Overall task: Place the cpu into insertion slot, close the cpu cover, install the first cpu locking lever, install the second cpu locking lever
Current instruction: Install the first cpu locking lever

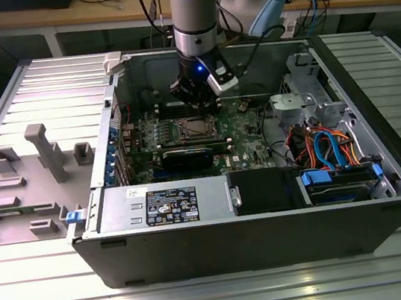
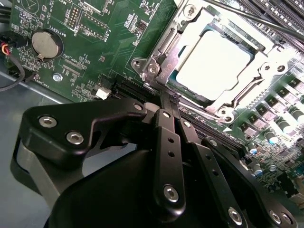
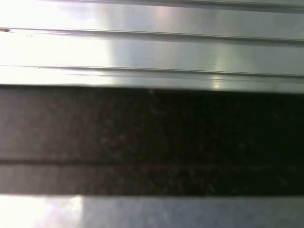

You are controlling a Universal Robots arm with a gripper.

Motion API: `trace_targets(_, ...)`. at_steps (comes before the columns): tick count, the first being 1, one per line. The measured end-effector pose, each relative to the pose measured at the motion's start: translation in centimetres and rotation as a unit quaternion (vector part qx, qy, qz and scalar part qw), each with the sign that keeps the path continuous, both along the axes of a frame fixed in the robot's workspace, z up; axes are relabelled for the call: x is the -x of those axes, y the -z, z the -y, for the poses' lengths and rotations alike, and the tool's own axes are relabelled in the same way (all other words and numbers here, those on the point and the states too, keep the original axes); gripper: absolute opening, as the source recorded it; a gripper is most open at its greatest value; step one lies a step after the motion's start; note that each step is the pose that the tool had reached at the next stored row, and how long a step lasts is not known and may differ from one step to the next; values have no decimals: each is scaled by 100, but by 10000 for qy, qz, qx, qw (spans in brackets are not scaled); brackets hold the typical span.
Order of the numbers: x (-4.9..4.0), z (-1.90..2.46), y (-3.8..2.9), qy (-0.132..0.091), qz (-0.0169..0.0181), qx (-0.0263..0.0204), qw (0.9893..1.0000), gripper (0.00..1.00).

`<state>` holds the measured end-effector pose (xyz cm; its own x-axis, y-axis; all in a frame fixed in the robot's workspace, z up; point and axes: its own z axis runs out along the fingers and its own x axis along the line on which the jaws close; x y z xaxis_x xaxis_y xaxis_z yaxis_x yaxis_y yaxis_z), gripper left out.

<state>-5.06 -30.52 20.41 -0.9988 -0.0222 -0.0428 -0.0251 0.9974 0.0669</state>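
— Item one, please: socket area.

— Cpu (image 2: 213, 66): flat square chip, pale silvery metal top, seated in the insertion slot (image 2: 266, 59). Cpu cover (image 2: 190, 35): thin shiny steel frame with a square window, lying down over the chip's edges. Green circuit board (image 2: 114, 42) surrounds the slot, studded with small components; a round silver coin battery (image 2: 46, 43) sits on it well apart from the slot.

— Item two: the arm?

— Arm (image 1: 198, 7): pale blue and grey joints, reaching straight down into the open computer case (image 1: 269, 207), directly above the slot. Gripper (image 2: 169, 97): matte black linkage bars with bright screw heads, tips brought tightly together in the second wrist view, pinched on a thin metal rod that runs along the slot's rim at the corner nearest the gripper. Whether that rod is a locking lever I cannot tell for certain.

— Item three: surroundings?

— Case: dark grey sheet metal, lying on its side on a ribbed aluminium table (image 1: 207, 292). Black graphics card (image 1: 186, 157) lies just beside the slot, toward the case's front wall.
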Motion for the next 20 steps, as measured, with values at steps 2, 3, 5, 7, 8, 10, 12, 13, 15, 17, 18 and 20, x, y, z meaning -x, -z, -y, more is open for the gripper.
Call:
trace_targets(2, -3, 1, 6, 0, 0, 3, 10000, 11)
trace_targets(3, -4, 0, 8, 0, 0, 4, 10000, 11)
trace_targets(5, -6, 0, 15, 0, 0, 6, 10000, 11)
trace_targets(7, -10, -3, 31, 0, 6, -2, 10000, 11)
trace_targets(8, -10, -1, 32, 0, 3, 7, 10000, 11)
trace_targets(10, -9, 0, 31, 0, 1, 10, 10000, 11)
trace_targets(12, -8, 0, 31, 0, 1, 7, 10000, 11)
trace_targets(13, -8, 0, 31, 0, 2, 5, 10000, 11)
trace_targets(15, -8, 0, 25, 0, 1, 0, 10000, 11)
trace_targets(17, -9, 0, 13, 0, 3, -4, 10000, 11)
trace_targets(18, -9, 0, 3, 0, 2, -3, 10000, 11)
trace_targets(20, -9, 0, -19, 0, 2, -3, 10000, 11)
